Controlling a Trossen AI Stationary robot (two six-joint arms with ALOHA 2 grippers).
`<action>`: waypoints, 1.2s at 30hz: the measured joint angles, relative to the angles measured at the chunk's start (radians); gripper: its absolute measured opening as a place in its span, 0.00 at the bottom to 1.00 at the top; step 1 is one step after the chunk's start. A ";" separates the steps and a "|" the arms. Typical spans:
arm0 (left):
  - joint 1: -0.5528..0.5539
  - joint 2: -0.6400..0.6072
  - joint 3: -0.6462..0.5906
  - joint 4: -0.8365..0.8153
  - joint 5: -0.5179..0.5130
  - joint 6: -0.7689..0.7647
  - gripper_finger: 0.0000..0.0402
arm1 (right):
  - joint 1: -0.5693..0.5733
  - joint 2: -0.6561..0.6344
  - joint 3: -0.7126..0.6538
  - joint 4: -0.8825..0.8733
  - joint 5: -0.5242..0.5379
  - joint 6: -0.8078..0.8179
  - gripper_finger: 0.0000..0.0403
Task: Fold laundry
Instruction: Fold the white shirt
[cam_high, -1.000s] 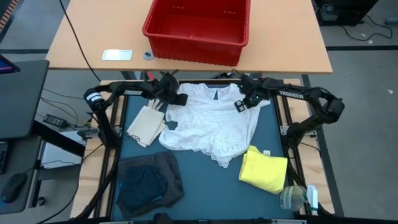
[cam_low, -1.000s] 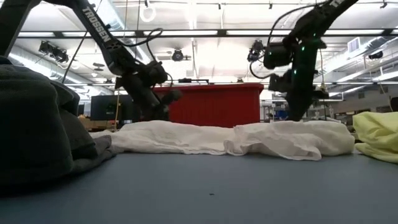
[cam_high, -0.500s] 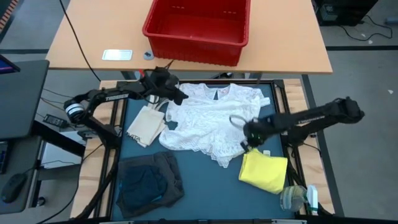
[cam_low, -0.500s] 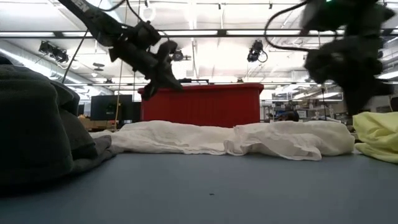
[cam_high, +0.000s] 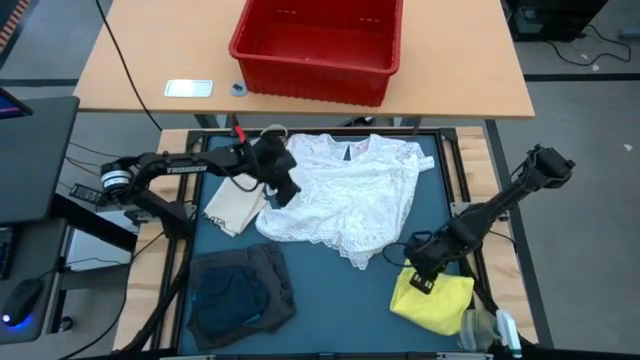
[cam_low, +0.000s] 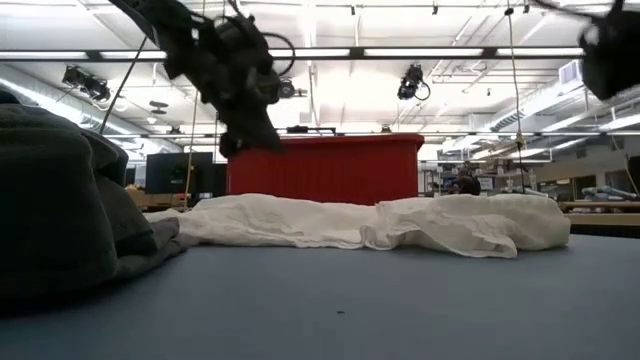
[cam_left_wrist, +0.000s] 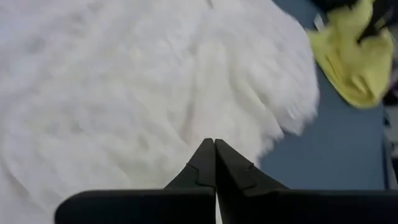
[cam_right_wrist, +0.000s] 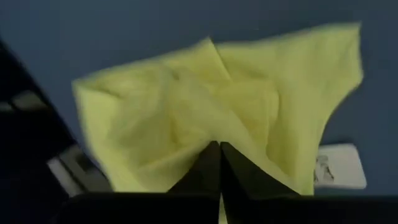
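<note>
Both hands closed, empty: left hand (cam_high: 283, 186) above white garment (cam_high: 350, 195); red bin (cam_high: 318, 45) empty.

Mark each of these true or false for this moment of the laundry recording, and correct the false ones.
1. The white lacy top lies spread flat on the blue table. True.
2. The right claw is over the dark grey pile. False: it is at the yellow garment, near the table's right front corner; the dark grey pile sits at the left front.
3. The left claw is shut, above the top's left edge. True.
4. The red bin stands on the blue table. False: it stands on the wooden table behind.
5. The cream tote bag lies left of the white top. True.
</note>
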 joint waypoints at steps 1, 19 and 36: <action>-0.018 -0.014 0.000 -0.024 0.000 -0.001 0.00 | 0.000 -0.012 0.012 0.003 0.037 -0.013 0.03; -0.386 0.040 0.000 -0.289 -0.359 0.284 0.51 | -0.223 0.207 0.039 0.565 0.397 -0.956 0.54; -0.384 0.242 0.019 -0.265 -0.383 0.104 0.11 | -0.313 0.431 0.044 0.479 0.242 -0.859 0.10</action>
